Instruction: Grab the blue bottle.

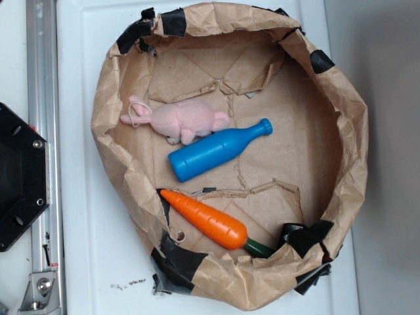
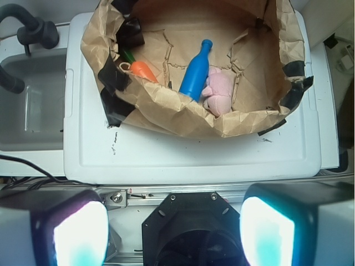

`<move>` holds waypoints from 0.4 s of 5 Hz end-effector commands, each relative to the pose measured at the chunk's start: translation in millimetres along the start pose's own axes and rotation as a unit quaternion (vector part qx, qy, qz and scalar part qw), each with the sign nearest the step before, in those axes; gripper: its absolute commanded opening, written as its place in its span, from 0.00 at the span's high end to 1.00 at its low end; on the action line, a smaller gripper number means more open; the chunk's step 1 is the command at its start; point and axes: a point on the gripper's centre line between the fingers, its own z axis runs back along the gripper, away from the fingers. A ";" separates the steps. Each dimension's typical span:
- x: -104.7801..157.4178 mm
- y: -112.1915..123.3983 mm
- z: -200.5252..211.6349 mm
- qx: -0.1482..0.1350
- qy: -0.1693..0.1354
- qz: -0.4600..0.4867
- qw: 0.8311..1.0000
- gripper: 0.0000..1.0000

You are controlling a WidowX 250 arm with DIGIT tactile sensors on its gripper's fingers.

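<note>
The gripper (image 2: 175,221) is hanging with its fingers spread wide and gripping nothing, well back from the crumpled brown paper nest (image 2: 166,113). Ahead of it, the smooth bright-blue plastic bottle (image 2: 195,73) is lying inside, touching the pink plush rabbit (image 2: 217,93). Descending off-centre, the fingers would risk pinching the rabbit or catching the raised paper wall.

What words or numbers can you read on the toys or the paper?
None. The blue bottle, the orange carrot, the pink bunny and the brown paper nest show no letters, numbers or labels in either view.
</note>
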 end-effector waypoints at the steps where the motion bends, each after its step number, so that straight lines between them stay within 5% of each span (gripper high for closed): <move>1: 0.0 0.0 0.0 0.000 0.000 0.000 1.000 0.00; 2: 31.3 11.2 -34.3 0.000 -0.013 0.061 0.998 0.00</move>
